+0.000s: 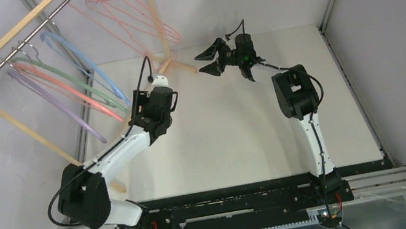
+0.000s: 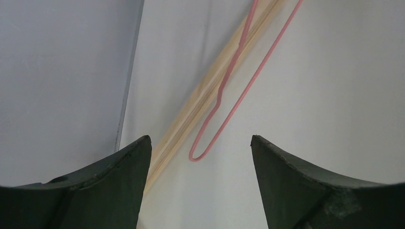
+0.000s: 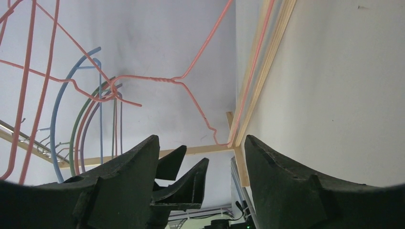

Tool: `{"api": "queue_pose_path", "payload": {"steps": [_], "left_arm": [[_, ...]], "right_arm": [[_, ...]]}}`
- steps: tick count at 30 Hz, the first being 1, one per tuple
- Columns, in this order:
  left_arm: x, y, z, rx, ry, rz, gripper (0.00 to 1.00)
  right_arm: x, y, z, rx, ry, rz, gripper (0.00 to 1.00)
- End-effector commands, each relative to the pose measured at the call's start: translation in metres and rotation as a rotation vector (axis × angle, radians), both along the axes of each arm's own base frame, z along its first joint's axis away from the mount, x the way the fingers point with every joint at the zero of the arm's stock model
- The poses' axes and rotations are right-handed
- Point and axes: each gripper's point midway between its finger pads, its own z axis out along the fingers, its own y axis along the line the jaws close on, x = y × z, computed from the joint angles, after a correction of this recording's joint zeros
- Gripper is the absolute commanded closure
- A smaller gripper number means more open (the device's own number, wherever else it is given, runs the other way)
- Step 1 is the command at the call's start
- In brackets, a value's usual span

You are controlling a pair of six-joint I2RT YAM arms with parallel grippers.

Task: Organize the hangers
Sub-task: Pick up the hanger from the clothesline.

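Note:
Thin pink-red wire hangers [image 1: 138, 19] hang from the rack's rod at the top. Blue [image 1: 85, 59], green [image 1: 71, 75], pink [image 1: 68, 87] and lilac [image 1: 55, 102] curved hangers hang further left. My left gripper [image 1: 163, 71] is open and empty at the rack's foot. In the left wrist view its jaws [image 2: 199, 137] stand wide apart, with a wire hanger's corner [image 2: 197, 153] just beyond them, untouched. My right gripper [image 1: 209, 60] is open and empty, facing the left one. In the right wrist view [image 3: 201, 137] the wire hangers [image 3: 165, 80] hang ahead.
The light wooden rack frame [image 1: 15, 121] with its metal rod [image 1: 20, 42] leans over the table's far left corner. Its wooden foot slat [image 2: 200, 98] runs beside my left gripper. Grey walls close in the back and sides. The left gripper's fingers [image 3: 184, 167] show in the right wrist view.

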Motion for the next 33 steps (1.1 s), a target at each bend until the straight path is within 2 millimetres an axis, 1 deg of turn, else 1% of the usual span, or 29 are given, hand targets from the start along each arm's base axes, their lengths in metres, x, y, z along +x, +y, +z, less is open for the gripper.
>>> {"api": "queue_pose_path", "payload": {"steps": [1,7,9,14,16,20,23,26,31,33], "left_arm": [[0.020,-0.004,0.003,-0.009,-0.016,-0.022,0.19],[0.030,0.001,-0.008,-0.006,-0.002,-0.026,0.18],[0.034,0.012,-0.010,-0.007,-0.003,-0.001,0.18],[0.042,0.020,-0.015,-0.011,-0.001,-0.007,0.18],[0.045,0.021,-0.021,-0.018,0.009,-0.015,0.19],[0.049,0.023,-0.032,-0.024,0.020,-0.018,0.24],[0.051,0.018,-0.039,-0.041,0.023,-0.040,0.29],[0.055,0.014,-0.043,-0.059,0.018,-0.054,0.36],[0.060,0.010,-0.044,-0.053,0.029,-0.070,0.54],[0.061,0.009,-0.045,-0.051,0.037,-0.075,0.63]], "right_arm": [[0.003,-0.003,0.014,0.023,-0.055,0.001,0.26],[0.006,-0.009,0.011,0.024,-0.049,-0.009,0.26],[0.007,-0.011,0.009,0.026,-0.045,-0.012,0.26],[0.011,-0.017,0.005,0.022,-0.036,-0.023,0.26],[0.012,-0.020,0.003,0.020,-0.032,-0.025,0.26],[0.014,-0.027,-0.001,0.012,-0.027,-0.035,0.27],[0.016,-0.035,-0.004,0.005,-0.022,-0.050,0.27],[0.019,-0.040,-0.007,-0.002,-0.019,-0.059,0.27],[0.021,-0.039,-0.011,0.000,-0.010,-0.056,0.27],[0.021,-0.039,-0.011,0.001,-0.008,-0.058,0.27]]}}
